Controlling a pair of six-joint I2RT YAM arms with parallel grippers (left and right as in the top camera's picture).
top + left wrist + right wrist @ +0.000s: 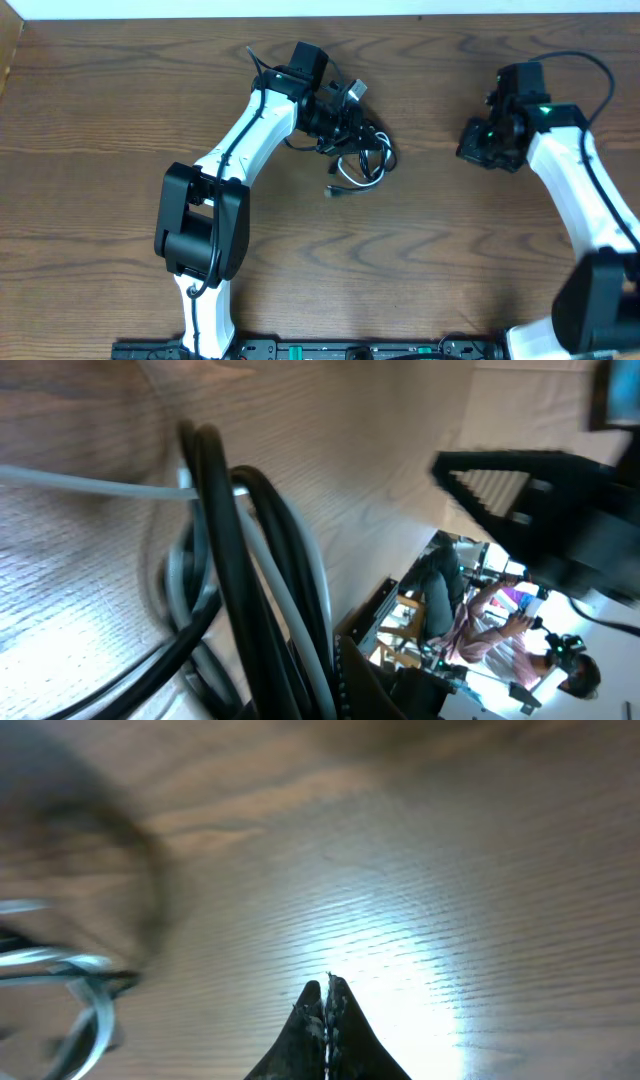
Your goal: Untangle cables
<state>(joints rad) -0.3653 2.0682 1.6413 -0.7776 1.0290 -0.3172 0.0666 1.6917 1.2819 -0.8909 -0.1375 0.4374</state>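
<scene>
Cables [362,160] sat in my L fingers [350,122], closed on them; R fingers [326,1010], closed w/ nothing, were well apart to right.

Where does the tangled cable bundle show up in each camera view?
Overhead: cable bundle lies upper centre, a little right of the middle.
Left wrist: cable bundle close up, filling the left half.
Right wrist: cable bundle blurred at the lower left edge.
Shared landmark: the wooden table under it.
</scene>
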